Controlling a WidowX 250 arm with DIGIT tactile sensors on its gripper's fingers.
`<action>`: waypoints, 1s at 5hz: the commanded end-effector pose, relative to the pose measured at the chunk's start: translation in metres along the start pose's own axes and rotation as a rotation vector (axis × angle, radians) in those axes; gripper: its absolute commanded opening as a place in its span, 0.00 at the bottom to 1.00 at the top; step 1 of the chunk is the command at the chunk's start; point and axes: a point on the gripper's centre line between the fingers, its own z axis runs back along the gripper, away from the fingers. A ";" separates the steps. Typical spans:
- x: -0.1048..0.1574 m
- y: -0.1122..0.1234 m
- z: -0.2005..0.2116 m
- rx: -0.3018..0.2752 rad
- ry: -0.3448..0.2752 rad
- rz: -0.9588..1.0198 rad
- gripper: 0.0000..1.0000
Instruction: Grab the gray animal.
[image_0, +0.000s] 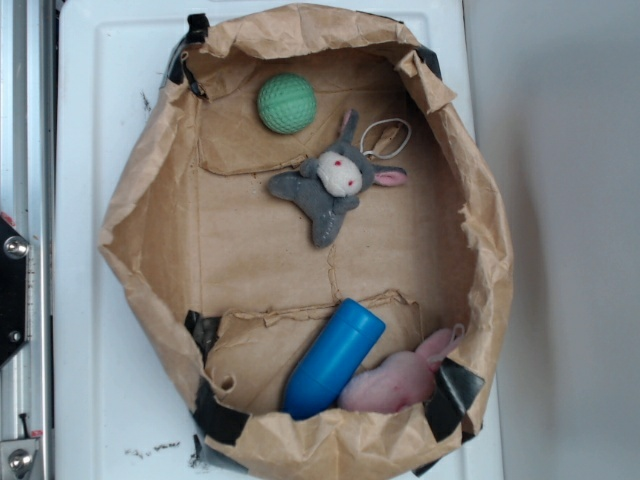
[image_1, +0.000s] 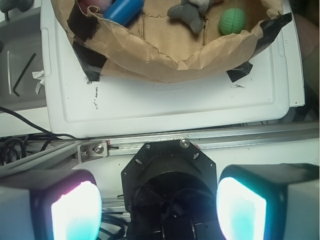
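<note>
The gray animal (image_0: 330, 190) is a small plush bunny with a white face, red eyes and a white string loop, lying on the floor of a brown paper bag (image_0: 150, 215) in its upper middle. In the wrist view the gray animal (image_1: 192, 12) shows only partly at the top edge. My gripper (image_1: 159, 210) stands open far back from the bag, over the robot's black base, with nothing between its glowing pads (image_1: 75, 212). The gripper does not appear in the exterior view.
A green ball (image_0: 287, 103) lies near the bunny. A blue cylinder (image_0: 333, 357) and a pale pink plush animal (image_0: 400, 378) lie at the bag's near end. The bag sits on a white tray (image_1: 165, 102). A metal rail (image_1: 200, 141) runs between tray and base.
</note>
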 end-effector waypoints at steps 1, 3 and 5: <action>0.000 0.000 0.000 0.000 0.000 0.000 1.00; 0.069 0.033 -0.006 0.077 -0.313 0.258 1.00; 0.135 0.078 -0.032 0.029 -0.327 0.413 1.00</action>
